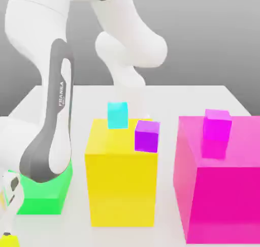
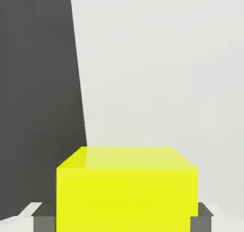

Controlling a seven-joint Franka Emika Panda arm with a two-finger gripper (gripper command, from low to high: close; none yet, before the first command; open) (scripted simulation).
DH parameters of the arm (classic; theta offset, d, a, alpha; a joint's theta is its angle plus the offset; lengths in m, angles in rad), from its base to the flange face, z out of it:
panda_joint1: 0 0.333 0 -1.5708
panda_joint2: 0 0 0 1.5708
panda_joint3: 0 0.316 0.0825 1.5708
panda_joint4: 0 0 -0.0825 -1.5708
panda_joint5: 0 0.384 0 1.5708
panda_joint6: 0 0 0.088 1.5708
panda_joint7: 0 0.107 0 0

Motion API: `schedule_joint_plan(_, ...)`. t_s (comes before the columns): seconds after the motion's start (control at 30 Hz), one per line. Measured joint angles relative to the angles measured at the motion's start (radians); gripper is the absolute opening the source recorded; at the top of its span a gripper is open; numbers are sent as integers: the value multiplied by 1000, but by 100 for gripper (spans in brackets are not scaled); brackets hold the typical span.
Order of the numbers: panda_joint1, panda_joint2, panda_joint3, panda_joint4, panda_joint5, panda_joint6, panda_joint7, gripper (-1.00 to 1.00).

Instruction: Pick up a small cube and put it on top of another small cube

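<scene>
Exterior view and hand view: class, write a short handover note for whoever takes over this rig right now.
Gripper: jaws closed against two opposite sides of the small yellow cube, low at the exterior view's left, in front of the green block.
Other small cubes: cyan cube and purple cube on the tall yellow block; magenta cube on the big magenta block.
Done: yellow cube grasped. Whether it is off the table cannot be told.
Left: lift, carry it over one small cube, set it on top, release.
</scene>
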Motion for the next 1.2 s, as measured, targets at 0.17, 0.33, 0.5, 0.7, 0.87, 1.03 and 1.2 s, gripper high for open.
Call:
schedule_joint_plan(0.17,14,-153,8,-40,-21,-120,-21,-100)
schedule_joint_plan(0.33,70,-304,43,-102,-108,-235,-109,-100)
schedule_joint_plan(0.5,114,-464,99,-166,-133,-344,-241,-100)
schedule_joint_plan(0.7,212,-670,141,-248,-82,-462,-453,-100)
schedule_joint_plan(0.87,288,-850,148,-319,3,-554,-657,-100)
schedule_joint_plan(1.03,393,-1029,136,-390,104,-640,-872,-100)
schedule_joint_plan(1.2,410,-1004,147,-509,128,-492,-912,100)
